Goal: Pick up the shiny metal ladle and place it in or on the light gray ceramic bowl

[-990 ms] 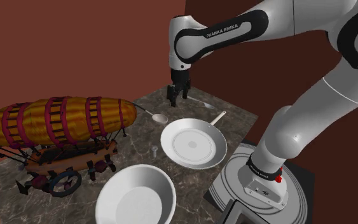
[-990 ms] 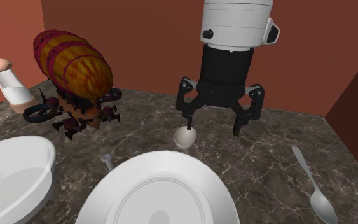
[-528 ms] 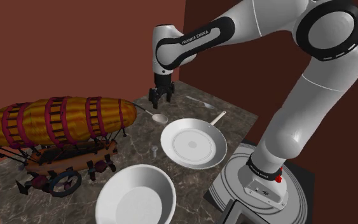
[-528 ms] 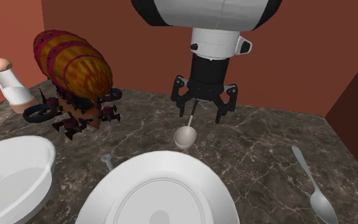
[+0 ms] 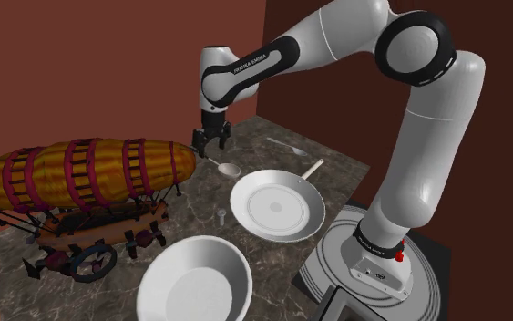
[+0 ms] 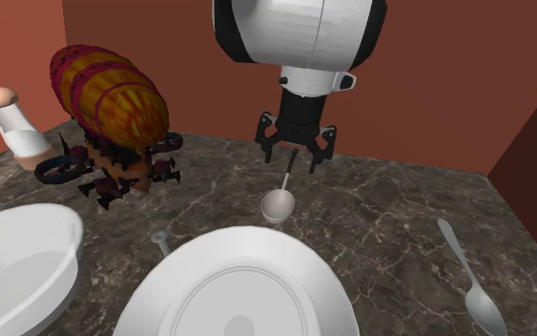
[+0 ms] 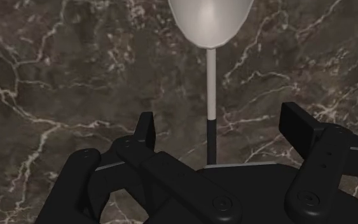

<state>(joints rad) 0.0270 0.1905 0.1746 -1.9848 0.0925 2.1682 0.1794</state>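
Note:
The pale metal ladle lies on the dark marble top, its cup toward the white pan and its thin handle running back toward the wall. My black gripper hovers open just above the handle's far end. In the wrist view the handle passes between the spread fingers without touching either. The light gray bowl stands empty near the front edge, at the second exterior view's lower left.
A white pan with a short handle sits between ladle and stand. A striped airship model fills the shoulder view's left. A spare spoon, a small peg and a white grinder also stand on the counter.
The gripper has travelled toward the shoulder view's left and toward the back wall, from over the ladle's cup to over its handle end. It stayed open. The ladle has not moved.

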